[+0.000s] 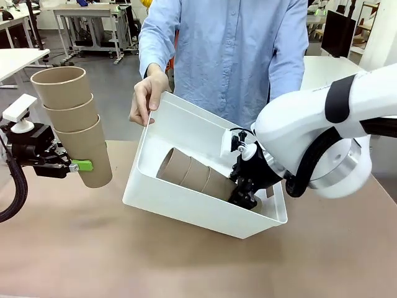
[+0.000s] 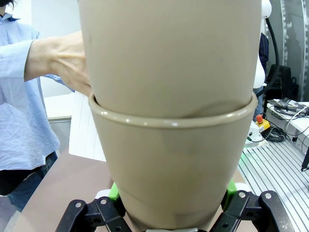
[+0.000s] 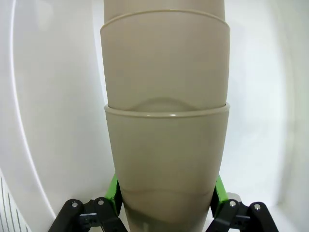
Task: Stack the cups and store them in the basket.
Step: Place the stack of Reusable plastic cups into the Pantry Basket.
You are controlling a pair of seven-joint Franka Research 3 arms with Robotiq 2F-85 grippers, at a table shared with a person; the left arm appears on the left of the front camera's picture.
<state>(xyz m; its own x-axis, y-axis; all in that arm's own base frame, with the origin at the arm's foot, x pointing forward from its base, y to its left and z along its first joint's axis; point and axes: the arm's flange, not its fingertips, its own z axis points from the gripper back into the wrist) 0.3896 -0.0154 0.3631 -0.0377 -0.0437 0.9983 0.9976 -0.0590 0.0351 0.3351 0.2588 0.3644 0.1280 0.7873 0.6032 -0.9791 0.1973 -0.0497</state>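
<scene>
Left tool [image 1: 74, 166] pinched a three-cup stack [image 1: 71, 118]; right tool [image 1: 245, 195] pinched a second stack [image 1: 189, 174] lying inside the basket [image 1: 186, 208] (tilted, a hand [image 1: 147, 96] on its far rim).

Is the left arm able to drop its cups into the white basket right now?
No, its cups are beside the basket, not over it. The person's hand tips the basket open toward the near side, and its left corner is bare. The right end effector and its cup stack fill the right side.

You worked at a tan tabletop [image 1: 74, 261]. Beyond it lay grey floor [image 1: 115, 93]. A white desk [image 1: 15, 59] stood at ten o'clock, a metal-framed bench [image 1: 87, 11] at eleven, a dark monitor [image 1: 338, 31] at one.
</scene>
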